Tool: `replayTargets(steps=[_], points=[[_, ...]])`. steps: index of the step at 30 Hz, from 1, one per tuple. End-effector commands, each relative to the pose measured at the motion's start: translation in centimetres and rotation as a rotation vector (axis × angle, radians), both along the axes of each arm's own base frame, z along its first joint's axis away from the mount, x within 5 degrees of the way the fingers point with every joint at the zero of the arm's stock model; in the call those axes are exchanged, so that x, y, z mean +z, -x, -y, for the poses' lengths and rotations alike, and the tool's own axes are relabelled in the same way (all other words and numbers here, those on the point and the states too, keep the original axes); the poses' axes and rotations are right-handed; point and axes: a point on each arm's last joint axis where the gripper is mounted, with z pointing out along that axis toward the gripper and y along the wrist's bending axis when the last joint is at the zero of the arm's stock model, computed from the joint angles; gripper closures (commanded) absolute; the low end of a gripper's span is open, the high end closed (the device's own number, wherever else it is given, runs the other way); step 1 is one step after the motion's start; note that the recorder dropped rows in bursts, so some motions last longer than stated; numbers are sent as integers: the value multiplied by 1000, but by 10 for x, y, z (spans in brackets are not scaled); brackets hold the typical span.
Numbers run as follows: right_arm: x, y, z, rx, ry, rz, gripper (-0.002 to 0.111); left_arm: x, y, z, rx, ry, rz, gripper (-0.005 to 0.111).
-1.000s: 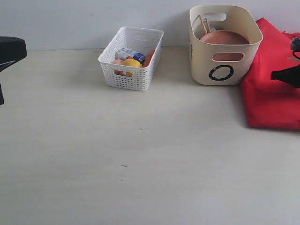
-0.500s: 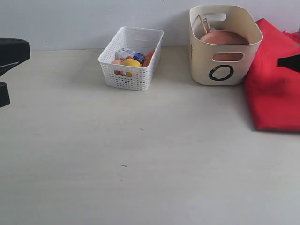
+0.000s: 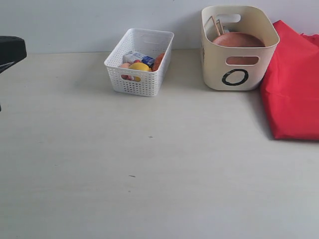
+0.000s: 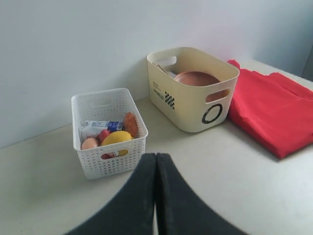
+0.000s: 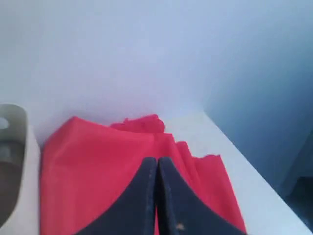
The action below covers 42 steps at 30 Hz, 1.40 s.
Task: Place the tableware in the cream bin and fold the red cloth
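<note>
1. Left gripper (image 4: 156,157): jaws pressed flat together with nothing between them. It sits above bare table, pointing toward the two containers. In the exterior view only a black piece of the left arm (image 3: 11,52) shows at the frame edge.
2. Right gripper (image 5: 156,160): jaws also pressed together and nothing seen pinched. It is over the red cloth (image 5: 112,161); it is well clear of it. It is out of frame in the exterior view.
3. The red cloth (image 3: 294,89) lies in layers against the right side of the cream bin (image 3: 219,59) and runs off the frame edge.
4. The tableware is in the cream bin. The round brown wooden plate (image 3: 238,40) leans inside it, and the wooden chopsticks (image 3: 216,25) stand at the back-left corner. Other pieces are hidden.
5. Markings: there is a black ring mark (image 3: 235,77) under the front handle cut-out. The left wrist view shows small dark print and a checker patch (image 4: 169,99) on the bin's side wall, too small to read.
6. A white perforated basket (image 3: 137,82) sits left of the bin, apart from it. It holds a carton (image 4: 98,126) with blue print that is unreadable, a lemon (image 4: 117,137), an egg (image 4: 90,143) and a sausage (image 4: 130,124).
7. Surface: the table (image 3: 149,189) is pale beige and matte, with a few small dark specks.
8. Room: a plain pale grey wall (image 3: 75,25) stands right behind the containers. The right wrist view shows a bluer wall at the corner.
</note>
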Motion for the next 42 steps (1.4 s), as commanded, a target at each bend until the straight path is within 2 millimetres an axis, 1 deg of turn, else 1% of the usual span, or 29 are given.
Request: replayTargets(steps=[1, 5, 7, 11, 13, 16, 21, 23, 27, 29, 31, 33, 36, 41, 42], points=[[14, 51, -33, 145, -35, 126, 108, 3, 19, -14, 0, 109, 128, 106], [15, 90, -58, 264, -82, 227, 108, 6, 41, -29, -2, 176, 221, 106], [12, 108, -70, 323, -86, 262, 108, 5, 49, -35, -3, 202, 256, 106], [7, 142, -94, 466, -73, 348, 108, -1, 60, -43, -5, 236, 325, 106], [9, 155, -102, 511, -56, 390, 108, -5, 64, -46, -5, 224, 351, 106], [16, 171, -110, 545, -17, 457, 108, -7, 67, -49, -5, 220, 353, 106], [26, 190, -116, 554, 37, 537, 108, -7, 68, -49, -5, 221, 355, 106], [27, 192, -117, 562, 40, 544, 108, -7, 68, -49, -5, 221, 355, 106], [19, 175, -112, 561, -7, 476, 108, -7, 68, -49, -5, 223, 353, 106], [16, 169, -110, 558, -23, 453, 108, -7, 68, -49, -5, 223, 353, 106], [14, 165, -109, 554, -34, 435, 108, -11, 69, -50, -5, 221, 354, 106], [13, 163, -108, 553, -38, 429, 108, -20, 71, -52, 10, 179, 391, 106], [13, 163, -107, 539, -37, 427, 108, -36, 76, -62, 93, 148, 456, 106], [13, 164, -107, 540, -36, 429, 108, -63, 82, -77, 295, 125, 510, 106], [13, 164, -107, 540, -36, 429, 108, -68, 80, -78, 326, 114, 500, 106]])
